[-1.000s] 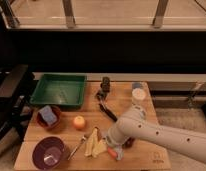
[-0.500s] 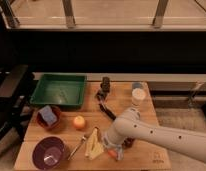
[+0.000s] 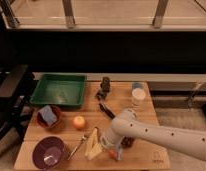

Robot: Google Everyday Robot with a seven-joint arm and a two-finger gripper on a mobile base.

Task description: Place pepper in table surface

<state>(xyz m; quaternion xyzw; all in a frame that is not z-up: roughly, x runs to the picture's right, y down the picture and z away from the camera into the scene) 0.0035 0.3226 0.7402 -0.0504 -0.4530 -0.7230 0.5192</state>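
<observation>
**Reaching for the pepper at the front of the table**

Compared with a second ago, the arm (image 3: 156,137) has shifted slightly to the left. Its end has come down near the front edge, and nothing else on the table has moved.

1. Location of the pepper. The pepper (image 3: 111,153) shows as a small red-orange patch at the front of the table (image 3: 146,117), directly under the gripper (image 3: 114,149).

2. State of the gripper. The gripper is at table level, touching or just over the pepper. Whether it is wide, narrow or clamped on the pepper cannot be told from this view.

3. Surroundings. The yellow strips (image 3: 93,145) lie just to one side of the pepper, with a utensil (image 3: 77,148) beyond them. The orange fruit (image 3: 79,122) and purple bowl (image 3: 48,153) are farther off. The green tray (image 3: 58,91) and cup (image 3: 138,96) stand well apart at the back.

4. Step in hand. Judge this as the stage of reaching down to grasp the pepper.

5. Next move. Confirm that the pepper is between the fingers, clear of the yellow strips. Then close the gripper to grasp it, taking care that the pepper is not dragged or rolled off the front edge.
</observation>
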